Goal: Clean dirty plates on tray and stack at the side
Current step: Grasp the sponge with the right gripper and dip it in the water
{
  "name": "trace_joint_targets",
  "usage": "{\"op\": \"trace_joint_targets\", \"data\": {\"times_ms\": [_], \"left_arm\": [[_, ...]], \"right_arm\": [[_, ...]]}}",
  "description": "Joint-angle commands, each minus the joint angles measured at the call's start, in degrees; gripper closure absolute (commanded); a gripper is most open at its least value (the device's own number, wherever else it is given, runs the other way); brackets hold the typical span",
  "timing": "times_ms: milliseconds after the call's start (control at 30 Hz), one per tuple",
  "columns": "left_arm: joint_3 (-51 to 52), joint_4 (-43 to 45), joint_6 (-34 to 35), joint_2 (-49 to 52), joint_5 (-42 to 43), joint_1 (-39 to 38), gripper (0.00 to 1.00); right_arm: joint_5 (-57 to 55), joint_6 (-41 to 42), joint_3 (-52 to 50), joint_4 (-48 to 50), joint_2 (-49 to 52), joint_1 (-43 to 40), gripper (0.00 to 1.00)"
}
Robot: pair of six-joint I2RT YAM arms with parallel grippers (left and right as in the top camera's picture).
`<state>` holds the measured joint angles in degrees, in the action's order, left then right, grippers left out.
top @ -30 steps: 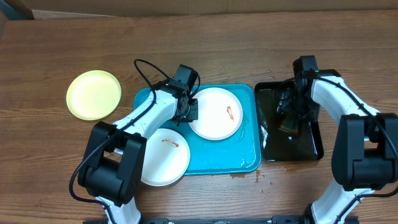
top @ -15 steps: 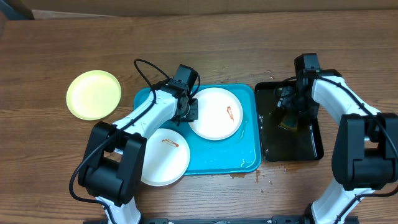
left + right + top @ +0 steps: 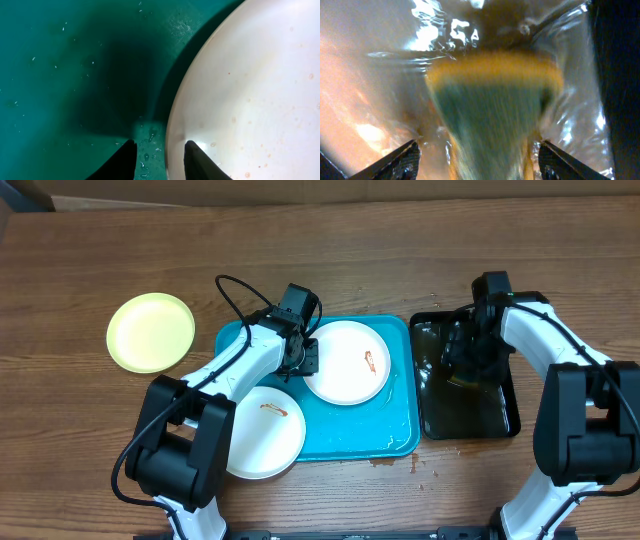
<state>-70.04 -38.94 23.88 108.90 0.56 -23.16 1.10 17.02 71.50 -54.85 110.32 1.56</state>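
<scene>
Upper white plate (image 3: 338, 380): one of the dirty plates, lying flat in the upper middle of the tray, with a small brown-red smear (image 3: 370, 362) right of its centre.
Lower white plate (image 3: 258, 442): at the tray's lower-left corner, overhanging the rim toward the table edge, with a thin reddish streak near its upper side.
Yellow-green plate (image 3: 150, 332): flat on the table, left of the tray and clear of it.
Tray (image 3: 395, 430): turquoise, rectangular with rounded corners. It sits between the yellow-green plate and the black tray, and the left wrist view shows fine droplets on its floor.
Left gripper (image 3: 306, 358): at the left rim of the upper white plate. Its fingers (image 3: 125, 161) straddle that rim with a narrow gap, one over the tray floor and the other over the plate's inside. I cannot tell whether they actually pinch the rim.
Right gripper (image 3: 468, 358): lowered into the black tray and open around the sponge, which lies between its fingers.
Sponge (image 3: 490, 100): yellow body with a green scouring face, blurred, sitting in glistening liquid.
Black tray (image 3: 497, 415): narrow, just right of the turquoise tray, holding shallow brownish liquid.
Table (image 3: 400, 260): brown wood grain, with a few dark wet spots near the turquoise tray's lower-right corner.
</scene>
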Motion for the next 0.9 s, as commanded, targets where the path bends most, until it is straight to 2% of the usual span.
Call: {"op": "trace_joint_targets", "data": {"times_ms": [0,33,67,100,133,167,200,233,267,300,333,467,567,667,833,867], "left_arm": [[0.6,0.0,0.3,0.5,-1.0,0.4,0.66],[0.6,0.0,0.3,0.5,-1.0,0.4,0.66],[0.6,0.0,0.3,0.5,-1.0,0.4,0.66],[0.6,0.0,0.3,0.5,-1.0,0.4,0.67],[0.6,0.0,0.3,0.5,-1.0,0.4,0.67],[0.6,0.0,0.1,0.5,-1.0,0.4,0.67],[0.6,0.0,-0.5,0.5,-1.1,0.4,0.66],[0.6,0.0,-1.7,0.5,-1.2,0.4,0.61],[0.6,0.0,-2.7,0.5,-1.3,0.4,0.54],[0.6,0.0,-3.2,0.5,-1.7,0.5,0.53],[0.6,-0.1,-3.1,0.5,-2.2,0.6,0.53],[0.6,0.0,-3.1,0.5,-2.6,1.4,0.56],[0.6,0.3,-3.0,0.5,-2.0,2.0,0.5],[0.6,1.5,-2.9,0.5,-0.1,2.1,0.51],[0.6,2.2,-2.9,0.6,0.9,2.1,0.61],[0.6,2.4,-2.9,0.8,0.9,2.1,0.62]], "right_arm": [[2.0,-0.7,0.9,-3.8,0.6,0.1,0.36],[2.0,-0.7,0.9,-4.3,0.6,0.1,0.46],[2.0,-0.7,0.9,-4.4,0.6,0.1,0.71],[2.0,-0.7,0.9,-4.3,0.6,0.1,0.9],[2.0,-0.7,0.9,-4.2,0.6,0.1,0.94],[2.0,-0.7,0.9,-4.3,0.6,0.1,0.94],[2.0,-0.7,0.9,-4.6,0.6,0.1,0.79],[2.0,-0.8,0.9,-4.7,0.6,0.1,0.43],[1.5,-1.2,0.9,-4.5,0.6,0.1,0.14],[0.7,-2.1,1.1,-4.2,0.6,0.1,0.05],[-0.3,-2.5,1.4,-3.8,0.6,-0.1,0.01],[-1.5,-2.5,3.1,-2.9,0.6,-0.6,0.0],[-1.6,-2.5,3.2,-1.8,0.6,-0.6,0.0],[-1.6,-2.4,3.2,-0.5,0.6,-0.6,0.0],[-1.4,-2.4,3.2,-0.5,0.6,-0.6,0.0],[-1.4,-2.4,3.2,-0.4,0.6,-0.6,0.06]]}}
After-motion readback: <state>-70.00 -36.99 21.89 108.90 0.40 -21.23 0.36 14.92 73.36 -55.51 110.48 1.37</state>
